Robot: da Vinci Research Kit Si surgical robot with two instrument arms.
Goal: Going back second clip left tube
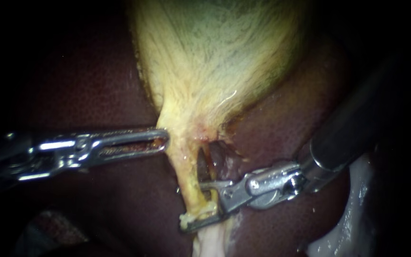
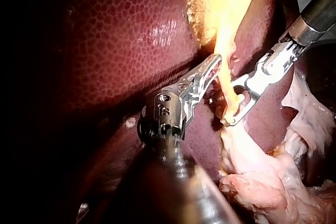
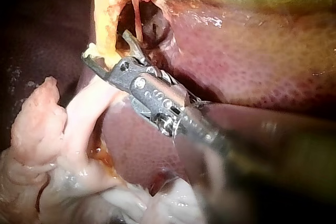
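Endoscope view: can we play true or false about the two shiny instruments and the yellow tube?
The right instrument has open jaws, with the yellow tube between them. True.
The left instrument comes in from the top. False: it comes in from the left.
The gallbladder sits above both instruments. True.
The two instruments touch each other. False: they are apart, with the tube between them.

The silver right instrument's open end effector (image 1: 192,204) straddles the thin yellow left tube (image 1: 186,166), blocking its lower stretch. The silver left instrument (image 1: 162,141) touches the tube's upper left side. The dark red liver (image 1: 120,204) below that instrument lies unobstructed.
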